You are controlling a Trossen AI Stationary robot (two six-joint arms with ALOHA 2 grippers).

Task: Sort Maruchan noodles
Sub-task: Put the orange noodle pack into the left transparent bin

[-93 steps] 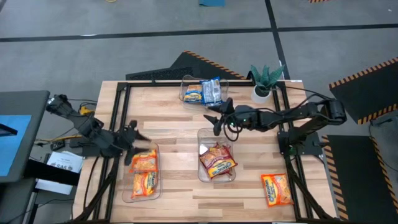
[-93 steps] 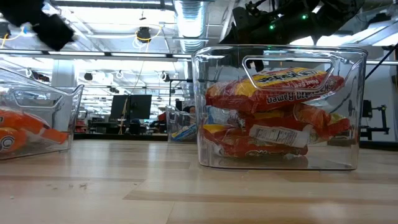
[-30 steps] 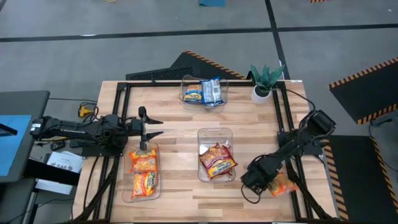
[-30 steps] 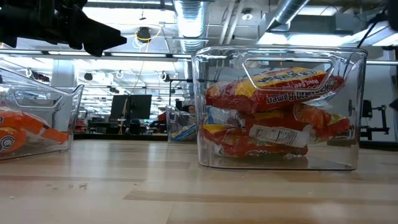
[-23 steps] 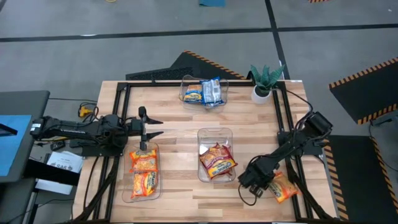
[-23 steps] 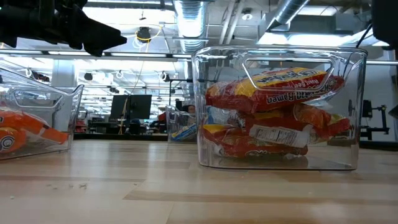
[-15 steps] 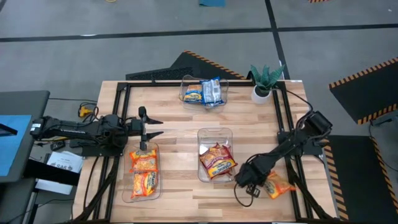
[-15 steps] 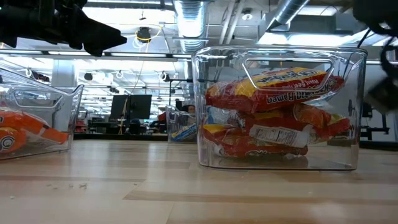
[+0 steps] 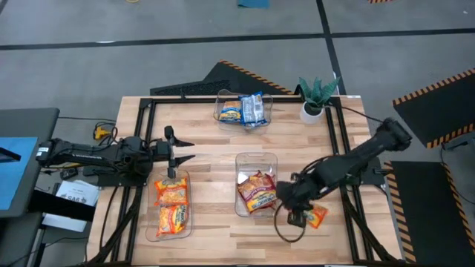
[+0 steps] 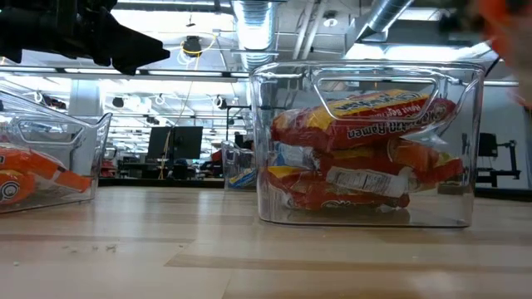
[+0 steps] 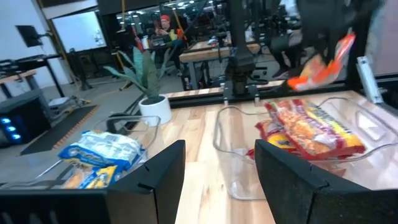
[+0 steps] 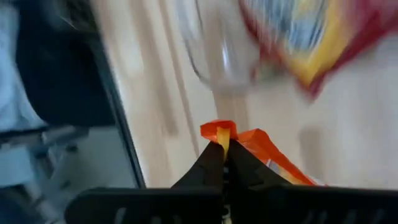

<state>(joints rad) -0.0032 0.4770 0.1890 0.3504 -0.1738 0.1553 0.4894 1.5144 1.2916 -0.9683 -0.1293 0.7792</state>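
An orange Maruchan noodles packet [image 9: 315, 216] hangs just right of the middle clear bin [image 9: 257, 159], which holds red-brown packets [image 9: 257, 191]. My right gripper [image 9: 301, 211] is shut on it. The left wrist view shows this packet [image 11: 318, 64] in the air above that bin's far side. Two more orange packets [image 9: 171, 205] lie in the left bin [image 9: 151, 222]. Blue packets [image 9: 243, 110] lie in the far bin. My left gripper [image 9: 185, 149] stays open and level above the left bin's far end. My right gripper pinches the orange packet's crumpled edge [image 12: 220, 132] between its two fingers. The fingers come from above, slanting down toward the table's left. The packet hangs below the fingers, lifted clear of the table.
A potted plant [image 9: 315, 97] stands at the far right corner. Black frame rails [image 9: 343, 148] run along the table's left and right sides. Bare wood lies between the left and middle bins. People [image 11: 165, 22] sit in the room beyond.
My right gripper has shut on the orange packet at the table's near right and lifted it clear. It has carried it up and toward the middle bin, rolling as it went. The middle bin has shifted slightly in the low view.
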